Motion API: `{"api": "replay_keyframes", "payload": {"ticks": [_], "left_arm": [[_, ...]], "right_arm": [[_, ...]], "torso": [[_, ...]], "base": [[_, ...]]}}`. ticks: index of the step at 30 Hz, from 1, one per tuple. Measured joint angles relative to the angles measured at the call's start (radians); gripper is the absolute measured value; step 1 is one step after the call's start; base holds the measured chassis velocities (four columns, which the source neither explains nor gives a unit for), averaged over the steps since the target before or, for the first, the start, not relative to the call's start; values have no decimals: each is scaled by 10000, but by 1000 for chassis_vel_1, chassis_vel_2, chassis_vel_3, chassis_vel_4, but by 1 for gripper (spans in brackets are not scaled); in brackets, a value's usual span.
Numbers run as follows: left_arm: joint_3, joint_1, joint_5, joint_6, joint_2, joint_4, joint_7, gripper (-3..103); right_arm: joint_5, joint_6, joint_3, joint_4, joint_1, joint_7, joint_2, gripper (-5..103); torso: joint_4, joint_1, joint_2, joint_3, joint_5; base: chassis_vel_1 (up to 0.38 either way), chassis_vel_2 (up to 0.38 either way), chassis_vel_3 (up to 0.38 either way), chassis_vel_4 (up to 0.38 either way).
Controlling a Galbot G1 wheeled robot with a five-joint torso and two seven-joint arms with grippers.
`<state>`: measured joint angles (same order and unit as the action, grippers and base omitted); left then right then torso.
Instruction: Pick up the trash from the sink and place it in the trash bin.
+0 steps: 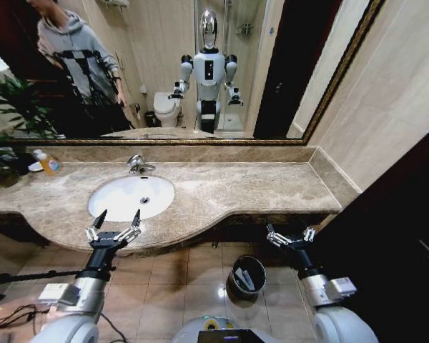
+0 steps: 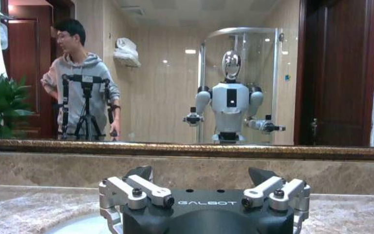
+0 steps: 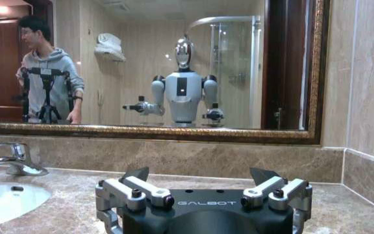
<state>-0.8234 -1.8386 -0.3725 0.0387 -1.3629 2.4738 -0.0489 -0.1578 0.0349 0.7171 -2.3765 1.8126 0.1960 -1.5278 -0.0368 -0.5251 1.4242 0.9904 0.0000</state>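
Left tool point(image 1: 116, 223) hung with fingers spread wide and empty at the front edge of the sink point(image 1: 121, 187), just before the white basin. Right tool point(image 1: 290, 236), also spread and empty, sat past the tabletop point(image 1: 257, 187) edge, above the floor. Trash bin point(image 1: 246, 276) stood on the floor between both arms, nearer the right tool, with pale pieces inside.

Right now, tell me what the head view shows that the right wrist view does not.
The head view alone shows the small round dark trash bin on the floor, the orange bottle with white cap, and the open left gripper at the counter's front edge. The right wrist view alone shows nothing of note. Both share the white oval sink, its chrome faucet, and the open right gripper.
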Motion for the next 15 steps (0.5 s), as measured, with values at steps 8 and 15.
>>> {"api": "replay_keyframes", "payload": {"ticks": [8, 15], "left_arm": [[0, 0, 0, 0, 0, 0, 0, 100], [0, 0, 0, 0, 0, 0, 0, 100]], "right_arm": [[4, 1, 1, 0, 0, -6, 0, 100], [5, 4, 1, 1, 0, -9, 0, 100]], "torso": [[0, 0, 0, 0, 0], [0, 0, 0, 0, 0]], "base": [[0, 0, 0, 0], [0, 0, 0, 0]]}}
